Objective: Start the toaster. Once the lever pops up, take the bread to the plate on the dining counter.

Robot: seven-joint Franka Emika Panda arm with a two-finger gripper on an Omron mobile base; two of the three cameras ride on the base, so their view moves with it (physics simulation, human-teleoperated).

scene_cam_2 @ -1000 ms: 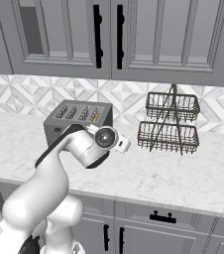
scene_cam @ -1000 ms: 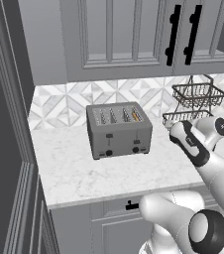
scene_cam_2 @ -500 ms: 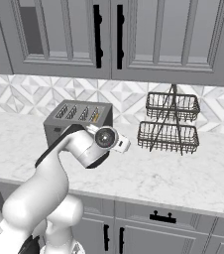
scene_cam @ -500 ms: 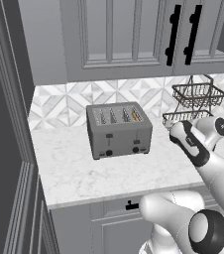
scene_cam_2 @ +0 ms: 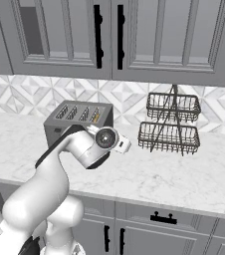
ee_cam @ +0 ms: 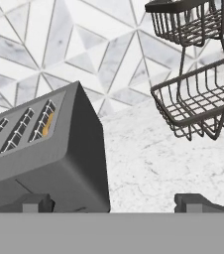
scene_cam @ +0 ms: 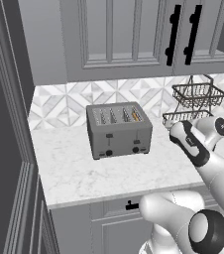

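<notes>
1. We see the toaster (scene_cam: 119,130) standing on the marble-look countertop (scene_cam: 84,173), close to the tiled backsplash (scene_cam: 64,101) and below the grey upper cabinets (scene_cam: 119,34); it also shows in the right base view (scene_cam_2: 79,122) and the hand view (ee_cam: 47,158).
2. The bread (scene_cam: 135,116) sits down in the toaster's right-hand slot, with just its tan top edge peeking out; in the hand view (ee_cam: 46,128) it shows as an orange-tan sliver in the slot nearest the camera.
3. The lever (scene_cam: 137,142) is the right-hand black tab on the toaster's front, with its twin tab (scene_cam: 109,135) to the left, slightly higher in the picture.
4. Two black round knobs (scene_cam: 135,149) sit below the tabs, near the toaster's bottom edge.
5. The gripper (ee_cam: 114,202) hovers to the right of the toaster, level with its side wall and not touching it; its two fingertips (ee_cam: 34,202) stand wide apart with nothing between them.
6. A two-tier black wire basket (scene_cam_2: 170,124) stands on the countertop to the right of the toaster, well apart from it.
7. Lower cabinet drawers with black handles (scene_cam_2: 163,217) run beneath the countertop.
</notes>
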